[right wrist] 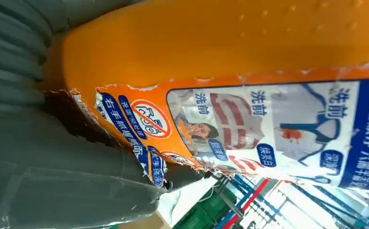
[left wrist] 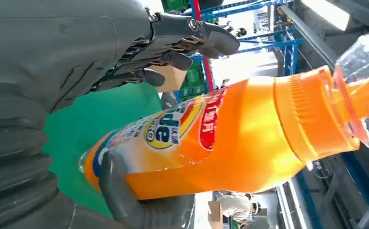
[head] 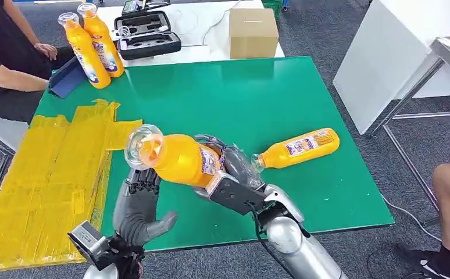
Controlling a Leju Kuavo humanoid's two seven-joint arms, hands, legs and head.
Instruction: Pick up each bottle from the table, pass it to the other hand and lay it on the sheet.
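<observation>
Orange bottle [head: 179, 158] labelled 洗前 sits gripped in the right robot hand [head: 234, 174]; left robot hand [head: 138, 203] spread beneath.

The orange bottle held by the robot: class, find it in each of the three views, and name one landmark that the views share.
Head view: the held orange bottle lies tilted at centre, cap toward the yellow sheet, gripped by the right robot hand.
Left wrist view: it runs across the middle, past the left robot hand.
Right wrist view: its body and label span the picture.
Shared landmark: the green table, also in the left wrist view.
</observation>
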